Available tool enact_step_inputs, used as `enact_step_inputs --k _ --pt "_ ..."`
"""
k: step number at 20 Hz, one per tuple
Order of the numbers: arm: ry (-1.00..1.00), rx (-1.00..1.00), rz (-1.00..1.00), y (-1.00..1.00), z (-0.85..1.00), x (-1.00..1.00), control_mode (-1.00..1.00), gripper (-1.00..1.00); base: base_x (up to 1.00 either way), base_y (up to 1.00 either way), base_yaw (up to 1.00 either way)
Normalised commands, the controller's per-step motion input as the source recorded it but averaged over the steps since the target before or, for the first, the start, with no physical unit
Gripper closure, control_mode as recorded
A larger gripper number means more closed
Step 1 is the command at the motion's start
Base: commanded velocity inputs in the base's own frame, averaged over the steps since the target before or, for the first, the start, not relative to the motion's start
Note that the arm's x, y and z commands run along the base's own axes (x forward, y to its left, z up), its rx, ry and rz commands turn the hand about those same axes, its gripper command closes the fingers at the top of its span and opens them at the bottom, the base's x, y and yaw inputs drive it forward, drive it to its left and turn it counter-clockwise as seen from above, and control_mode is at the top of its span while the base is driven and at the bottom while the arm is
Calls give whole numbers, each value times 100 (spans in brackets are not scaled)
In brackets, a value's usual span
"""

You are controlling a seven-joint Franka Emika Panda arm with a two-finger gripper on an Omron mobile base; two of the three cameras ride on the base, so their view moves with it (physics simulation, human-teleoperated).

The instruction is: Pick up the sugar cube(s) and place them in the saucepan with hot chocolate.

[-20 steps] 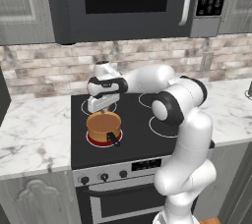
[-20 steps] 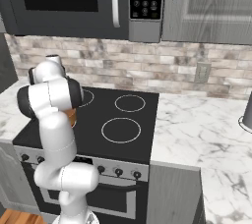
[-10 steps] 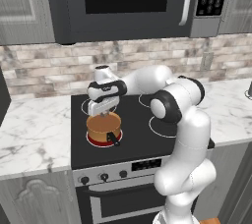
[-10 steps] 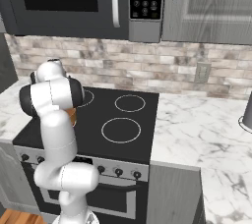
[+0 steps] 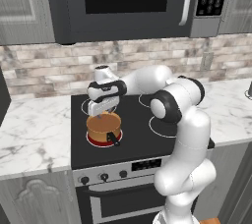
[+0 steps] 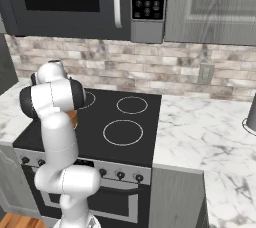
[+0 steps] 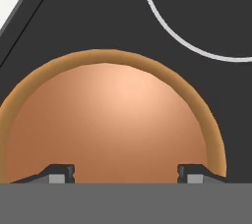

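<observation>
saucepan [image 7: 113, 125] directly below open gripper [image 7: 120, 174]

In the hand view we see the saucepan [image 7: 110, 120] cut off by the bottom edge, its near rim and handle out of frame. In the right base view the arm hides nearly all of the pan [image 6: 73, 117]. The pincer [image 5: 102, 115] blocks its far rim in the left base view.

The saucepan [image 5: 104, 127] is showing a coppery metal wall with a soft sheen, its empty inside [image 7: 110, 125] looking smooth and coppery too. The stovetop [image 5: 133, 134] is reading as glossy black glass, the counter [image 6: 200, 132] as polished veined marble, the backsplash [image 6: 150, 67] perhaps rough stone.
</observation>
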Motion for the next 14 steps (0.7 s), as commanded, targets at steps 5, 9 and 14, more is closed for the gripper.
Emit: enact_step_inputs --k 5,9,14 --pt "0 0 0 0 2 -6 -100 -100 0 0 0" --pt "-3 0 0 0 17 -4 -100 -100 0 0 0" --pt "-9 0 0 0 24 0 -100 -100 0 0 0"
